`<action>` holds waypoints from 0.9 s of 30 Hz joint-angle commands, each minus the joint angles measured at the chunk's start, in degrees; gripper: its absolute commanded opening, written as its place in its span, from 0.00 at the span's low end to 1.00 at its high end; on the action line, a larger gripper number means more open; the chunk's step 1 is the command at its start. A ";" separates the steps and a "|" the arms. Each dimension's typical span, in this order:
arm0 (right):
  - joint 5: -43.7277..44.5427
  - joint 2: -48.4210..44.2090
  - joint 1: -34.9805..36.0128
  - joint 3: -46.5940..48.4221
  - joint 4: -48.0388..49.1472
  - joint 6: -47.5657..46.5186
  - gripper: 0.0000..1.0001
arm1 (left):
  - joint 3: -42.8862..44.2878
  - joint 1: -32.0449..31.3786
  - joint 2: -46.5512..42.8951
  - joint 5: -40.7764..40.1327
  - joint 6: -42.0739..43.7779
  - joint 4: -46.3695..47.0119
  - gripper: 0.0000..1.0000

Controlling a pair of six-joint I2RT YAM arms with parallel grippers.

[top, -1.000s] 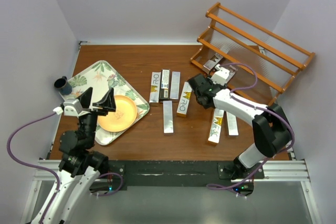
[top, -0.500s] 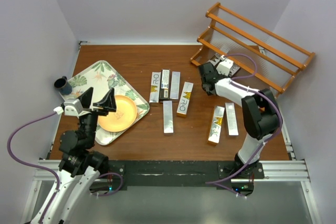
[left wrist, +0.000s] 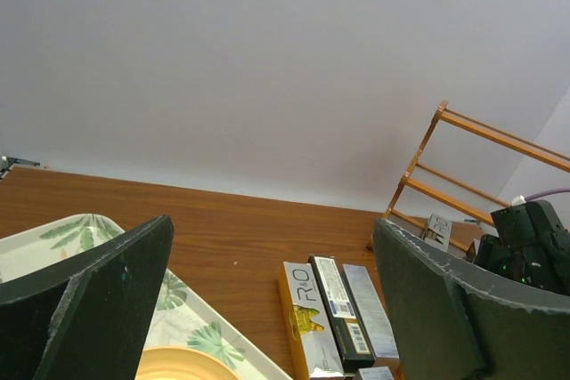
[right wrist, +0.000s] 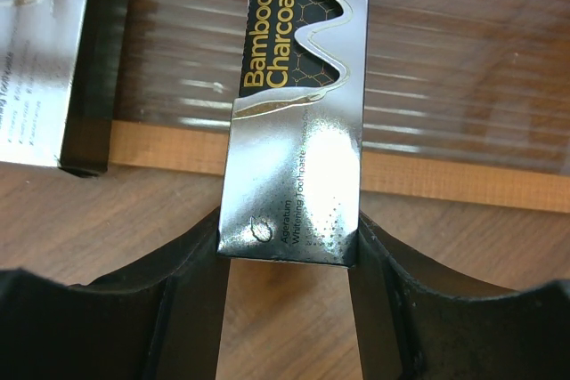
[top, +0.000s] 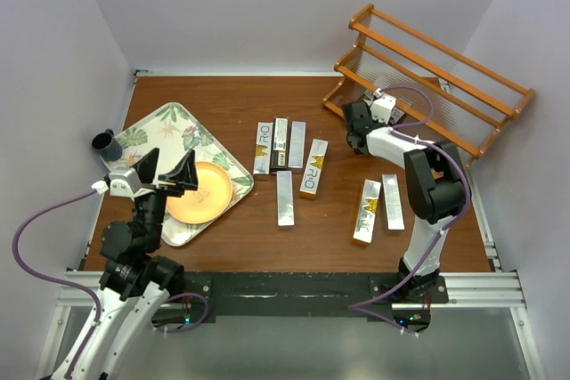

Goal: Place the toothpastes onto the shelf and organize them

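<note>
Between the black fingers (right wrist: 191, 295) of the right gripper (right wrist: 289, 251), the near end of a silver Bamboo Charcoal carton (right wrist: 298, 131) is pinched by its long sides. Its far end lies over the orange wooden rail (right wrist: 463, 180) onto the ribbed clear panel (right wrist: 463, 68) of the shelf (top: 445, 68). A second carton (right wrist: 44, 60) lies just left on that tier. The foil card looks slick and the panel slants, so an early release could let the carton slide off. The left gripper (top: 163, 173) hovers spread above the leaf-patterned tray (top: 151, 126), and loose cartons (top: 313, 168) lie on the table.
</note>
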 commanded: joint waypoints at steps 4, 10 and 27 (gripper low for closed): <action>1.57 -0.93 -0.48 3.36 5.30 -2.70 0.12 | 2.31 -0.20 0.41 0.56 -0.09 0.86 1.00; 1.49 0.21 -1.36 4.50 5.40 -3.14 0.13 | 2.22 -0.29 0.41 0.56 -0.09 0.86 1.00; -5.19 2.84 -4.70 8.02 -2.42 0.99 0.29 | 2.14 -0.38 0.24 0.82 -0.09 0.95 1.00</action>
